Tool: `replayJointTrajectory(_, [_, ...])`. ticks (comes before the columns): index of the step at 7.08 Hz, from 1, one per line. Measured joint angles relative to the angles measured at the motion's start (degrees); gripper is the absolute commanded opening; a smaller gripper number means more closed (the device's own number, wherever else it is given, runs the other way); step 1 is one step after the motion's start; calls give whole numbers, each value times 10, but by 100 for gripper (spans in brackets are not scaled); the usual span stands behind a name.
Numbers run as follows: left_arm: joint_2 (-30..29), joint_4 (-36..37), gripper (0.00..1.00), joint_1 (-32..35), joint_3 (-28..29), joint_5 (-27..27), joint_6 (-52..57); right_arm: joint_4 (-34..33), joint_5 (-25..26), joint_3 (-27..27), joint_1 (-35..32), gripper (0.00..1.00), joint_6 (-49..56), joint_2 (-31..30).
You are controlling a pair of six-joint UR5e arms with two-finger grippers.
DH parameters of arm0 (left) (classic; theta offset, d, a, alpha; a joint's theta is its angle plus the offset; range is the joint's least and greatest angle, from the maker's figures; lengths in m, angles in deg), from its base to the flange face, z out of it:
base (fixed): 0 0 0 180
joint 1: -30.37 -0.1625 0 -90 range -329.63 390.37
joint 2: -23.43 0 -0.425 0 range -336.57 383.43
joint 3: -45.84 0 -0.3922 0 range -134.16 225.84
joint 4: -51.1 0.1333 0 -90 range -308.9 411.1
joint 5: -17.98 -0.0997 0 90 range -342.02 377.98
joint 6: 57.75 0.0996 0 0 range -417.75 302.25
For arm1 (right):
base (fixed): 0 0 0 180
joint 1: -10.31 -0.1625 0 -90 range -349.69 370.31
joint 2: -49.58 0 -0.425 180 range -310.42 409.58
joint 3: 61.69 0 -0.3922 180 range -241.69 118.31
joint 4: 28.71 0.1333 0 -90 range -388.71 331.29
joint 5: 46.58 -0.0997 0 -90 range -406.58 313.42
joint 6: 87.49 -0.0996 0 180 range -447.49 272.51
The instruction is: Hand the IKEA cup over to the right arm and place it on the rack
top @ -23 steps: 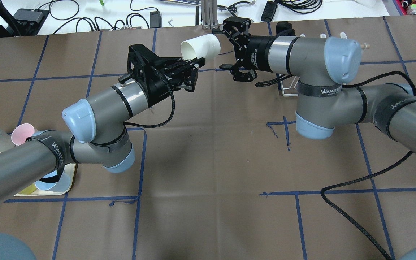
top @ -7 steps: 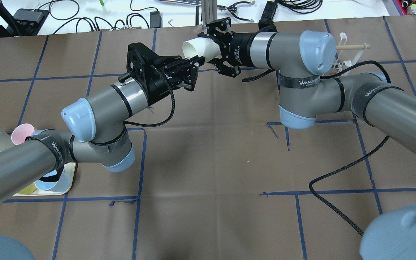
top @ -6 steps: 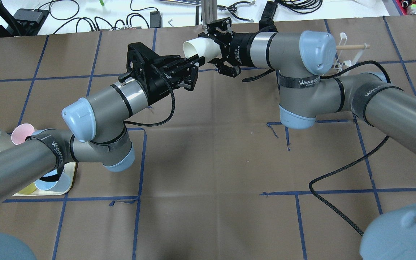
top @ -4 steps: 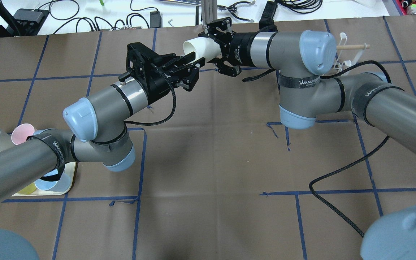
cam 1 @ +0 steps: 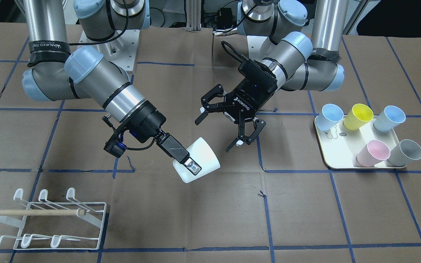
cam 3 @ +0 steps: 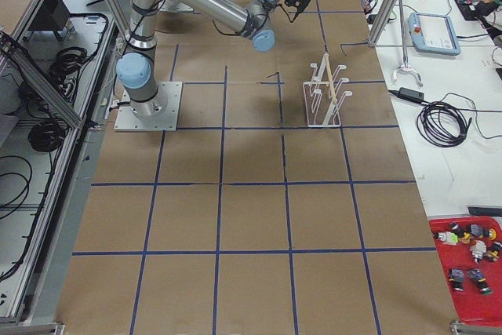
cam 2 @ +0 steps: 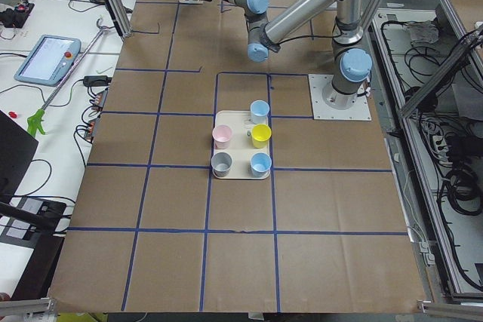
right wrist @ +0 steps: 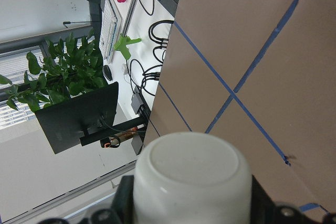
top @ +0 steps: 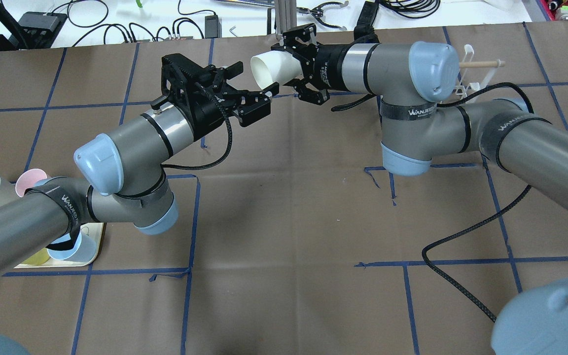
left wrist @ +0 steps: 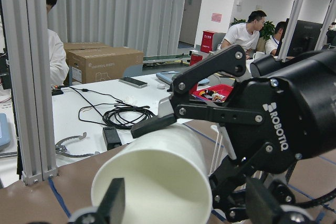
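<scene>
Because the right gripper (top: 289,66) clamps the white cup (top: 273,69) around its closed base end, the open mouth is left free, which I judge suits slipping it over a prong. Lying on its side in the air, the cup sits at the upper centre of the overhead view, mouth turned toward the left gripper (top: 256,81). That gripper stands spread wide, just beside the rim and not touching it, so only 1 arm carries the cup and the transfer looks done. Placement is not yet done: the rack (cam 1: 31,212) stands in the lower left of the front-facing view, well apart, all 6 prongs bare.
</scene>
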Motion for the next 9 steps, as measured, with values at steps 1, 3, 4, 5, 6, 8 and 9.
replayJointTrajectory(1, [17,0,99,-14,-17,3,0,-1,1,5,6,40,7,1])
replayJointTrajectory(3, [52,-1,99,-41,-48,3,1,0,22,33,28,40,83,7])
replayJointTrajectory(4, [56,-4,99,-53,-50,1,1,1,45,46,41,40,154,8])
replayJointTrajectory(5, [52,-10,99,-66,-46,-4,4,8,78,57,55,38,247,8])
replayJointTrajectory(6, [44,-27,99,-74,-38,-38,9,16,125,66,65,35,359,8])
replayJointTrajectory(8, [40,-145,99,-73,-4,-181,12,28,233,83,79,32,573,14])
replayJointTrajectory(9, [41,-236,99,-68,27,-241,8,29,274,89,87,31,646,24])
